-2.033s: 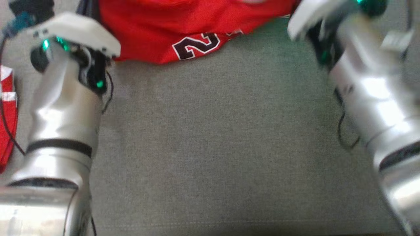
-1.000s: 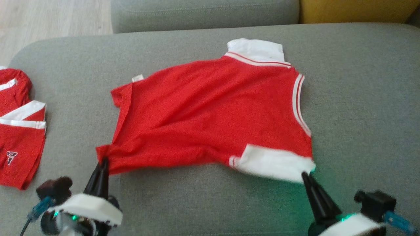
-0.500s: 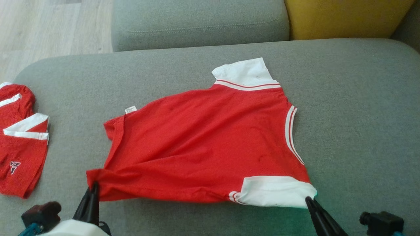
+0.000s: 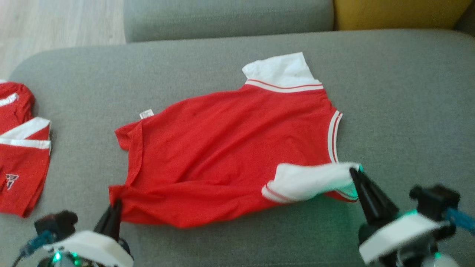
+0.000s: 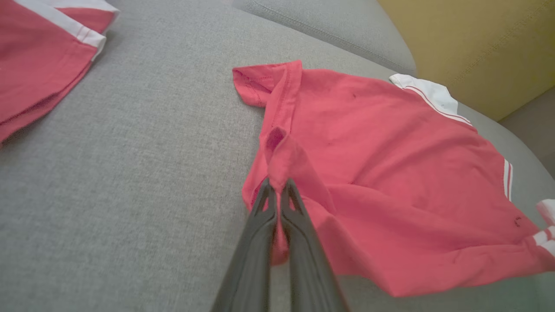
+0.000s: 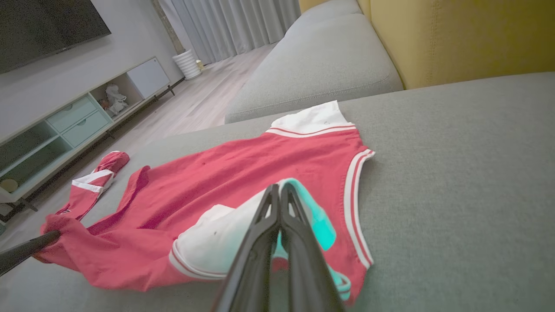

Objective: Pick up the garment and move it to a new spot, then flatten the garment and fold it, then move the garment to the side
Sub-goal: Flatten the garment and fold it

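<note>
The red garment (image 4: 230, 155) lies spread mid-seat on the grey sofa (image 4: 222, 52), and its white sleeve (image 4: 304, 181) at the near right, flat half a second ago, is now lifted and carried in over the red body. Our right gripper (image 4: 354, 173) is clamped tight on that sleeve's edge and our left gripper (image 4: 117, 205) pinches the near-left corner, jaws closed, so we judge the fold is starting. Another red piece (image 4: 22, 163) lies well apart at the left.
</note>
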Available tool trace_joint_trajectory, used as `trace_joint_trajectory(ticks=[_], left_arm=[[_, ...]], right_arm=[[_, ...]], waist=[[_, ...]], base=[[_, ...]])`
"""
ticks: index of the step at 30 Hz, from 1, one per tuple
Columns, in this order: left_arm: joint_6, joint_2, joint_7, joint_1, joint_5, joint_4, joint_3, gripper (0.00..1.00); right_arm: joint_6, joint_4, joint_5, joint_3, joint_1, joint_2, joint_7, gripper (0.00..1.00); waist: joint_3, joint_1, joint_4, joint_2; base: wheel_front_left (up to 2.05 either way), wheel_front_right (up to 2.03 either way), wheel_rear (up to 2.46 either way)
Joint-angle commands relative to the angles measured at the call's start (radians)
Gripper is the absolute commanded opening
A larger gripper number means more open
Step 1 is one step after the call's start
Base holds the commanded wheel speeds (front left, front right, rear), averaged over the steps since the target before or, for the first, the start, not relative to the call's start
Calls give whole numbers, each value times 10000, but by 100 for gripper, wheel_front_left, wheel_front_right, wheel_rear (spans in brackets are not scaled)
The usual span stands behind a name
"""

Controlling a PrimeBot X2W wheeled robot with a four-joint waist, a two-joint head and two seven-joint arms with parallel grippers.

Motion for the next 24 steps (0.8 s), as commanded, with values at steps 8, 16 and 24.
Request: trace_joint_trajectory(ticks=[8, 16, 24], left_arm=[[-172, 334, -105, -1888, -195, 381, 541, 0], [-456, 145, -549, -2955, -491, 1599, 633, 0], [-835, -130, -1034, -3627, -509, 2789, 350, 100]], right_arm=[[75, 1762, 257, 757, -2878, -892, -604, 0], [75, 4167, 566, 1658, -4664, -1430, -1902, 0], [75, 5328, 950, 1836, -5261, -1245, -2896, 100]], waist=[[964, 1, 216, 0], [1678, 1, 450, 0], [1881, 1, 419, 0]], base=[[0, 0, 0], [0, 0, 0], [0, 0, 0]])
